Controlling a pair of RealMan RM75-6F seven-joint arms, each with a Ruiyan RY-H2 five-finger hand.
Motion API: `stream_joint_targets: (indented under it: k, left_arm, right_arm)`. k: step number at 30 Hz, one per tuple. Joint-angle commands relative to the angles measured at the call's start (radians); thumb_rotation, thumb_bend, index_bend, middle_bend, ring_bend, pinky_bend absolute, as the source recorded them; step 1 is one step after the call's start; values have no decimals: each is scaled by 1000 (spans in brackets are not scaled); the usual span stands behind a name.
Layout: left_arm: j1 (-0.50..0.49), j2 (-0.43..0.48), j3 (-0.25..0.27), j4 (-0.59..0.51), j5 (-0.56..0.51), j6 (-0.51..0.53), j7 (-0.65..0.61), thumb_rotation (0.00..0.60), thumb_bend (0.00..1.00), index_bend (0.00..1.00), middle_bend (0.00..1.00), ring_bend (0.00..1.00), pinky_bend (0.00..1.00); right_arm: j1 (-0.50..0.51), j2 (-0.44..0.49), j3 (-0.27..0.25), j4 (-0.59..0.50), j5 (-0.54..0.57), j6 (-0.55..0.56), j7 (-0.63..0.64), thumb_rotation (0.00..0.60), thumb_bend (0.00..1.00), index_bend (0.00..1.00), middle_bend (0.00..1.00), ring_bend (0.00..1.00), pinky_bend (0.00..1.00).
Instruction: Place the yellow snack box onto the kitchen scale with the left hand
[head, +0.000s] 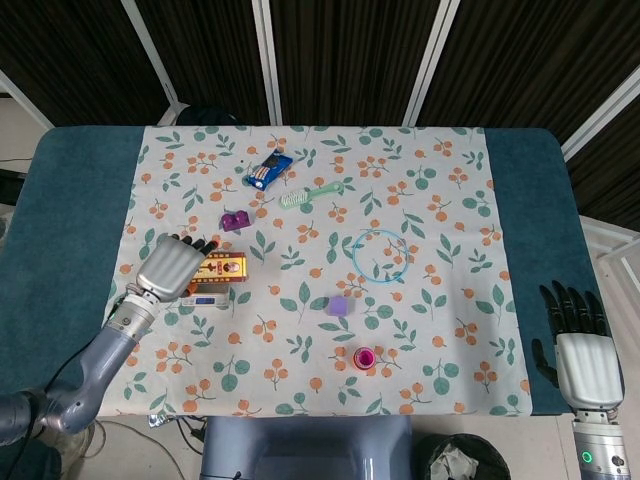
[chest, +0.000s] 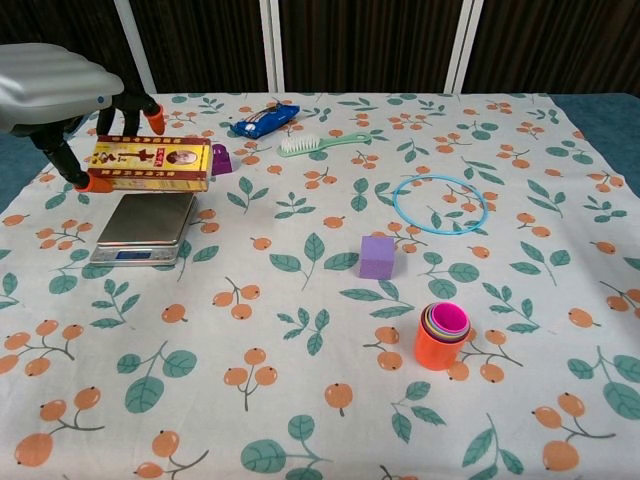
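My left hand (head: 171, 266) (chest: 52, 88) grips the yellow snack box (head: 221, 268) (chest: 150, 164) by its left end. The box hangs level in the air, just above the kitchen scale (chest: 146, 226). In the head view the box and hand cover most of the scale (head: 205, 297), and only its front strip with the display shows. My right hand (head: 575, 345) hovers above the table's right front edge, away from everything, fingers apart and holding nothing.
A purple cube (chest: 377, 257) and stacked cups (chest: 441, 336) sit right of centre. A blue ring (chest: 439, 204) lies further back. A purple brick (head: 236, 220), a green brush (chest: 317, 144) and a blue packet (chest: 265, 119) lie behind the scale.
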Motion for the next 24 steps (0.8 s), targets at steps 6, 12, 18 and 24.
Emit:
stream_joint_targets:
  k: [6, 12, 18, 24]
  left_arm:
    - [6, -59, 28, 198, 98, -68, -117, 600, 384, 265, 562, 465, 511]
    - [15, -93, 45, 266, 138, -90, -160, 600, 383, 258, 558, 463, 508]
    - [24, -117, 51, 311, 155, -105, -186, 600, 384, 258, 557, 463, 507]
    - [26, -141, 50, 346, 167, -116, -195, 600, 384, 255, 551, 460, 502]
  right_arm:
    - [0, 0, 0, 1, 1, 1, 0, 600, 513, 34, 67, 58, 14]
    - [-1, 1, 1, 1, 2, 2, 0, 600, 514, 34, 67, 58, 14]
    - [-1, 2, 0, 2, 4, 0, 1, 600, 513, 34, 67, 58, 14]
    - [-2, 3, 2, 1, 4, 4, 2, 600, 513, 34, 67, 58, 14]
